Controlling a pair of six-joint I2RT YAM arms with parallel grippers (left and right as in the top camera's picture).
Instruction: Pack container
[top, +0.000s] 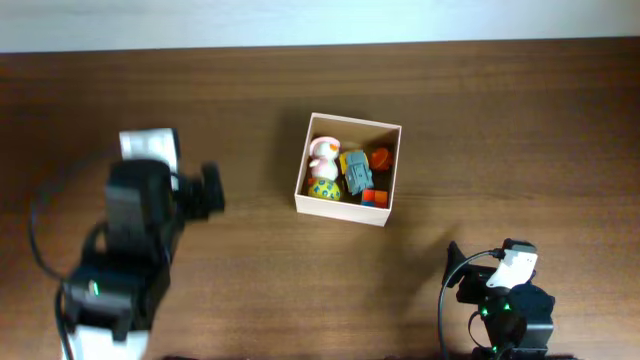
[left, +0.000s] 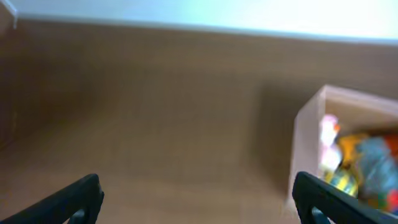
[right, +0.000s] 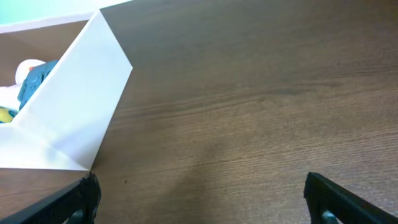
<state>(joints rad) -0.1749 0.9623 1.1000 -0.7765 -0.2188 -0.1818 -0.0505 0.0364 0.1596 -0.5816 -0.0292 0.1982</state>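
Observation:
The container (top: 389, 174) is a shallow cream-walled box near the table's middle. It holds several small toys: a white and pink figure (top: 323, 153), a yellow-green egg (top: 324, 188), a grey-blue toy (top: 356, 172) and orange-red pieces (top: 379, 158). It also shows in the left wrist view (left: 308, 134), blurred, and in the right wrist view (right: 74, 106). My left gripper (left: 196, 199) is open and empty, left of the container. My right gripper (right: 202, 199) is open and empty, over bare table near the front right.
The wooden table (top: 500, 120) runs to a pale wall at the back. The left arm (top: 130, 250) fills the front left, and the right arm (top: 505, 305) sits at the front right with dark cables.

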